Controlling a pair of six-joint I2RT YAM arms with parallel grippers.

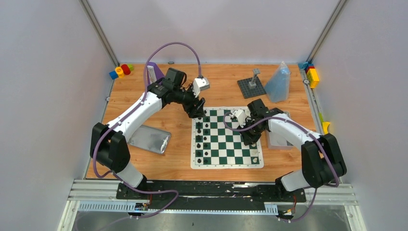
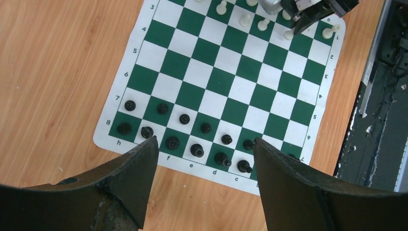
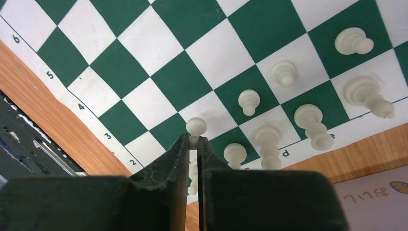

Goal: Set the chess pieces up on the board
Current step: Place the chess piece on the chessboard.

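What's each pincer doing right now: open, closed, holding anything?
Left pincer: open, holding nothing.
Right pincer: closed on a white pawn.

The top camera looks down from behind the arms [image 1: 139, 113] over the whole table [image 1: 221, 91]. The left wrist camera sees the board [image 2: 226, 86] from its black side. The right's sits close over the white pieces [image 3: 284, 73], shown in both.
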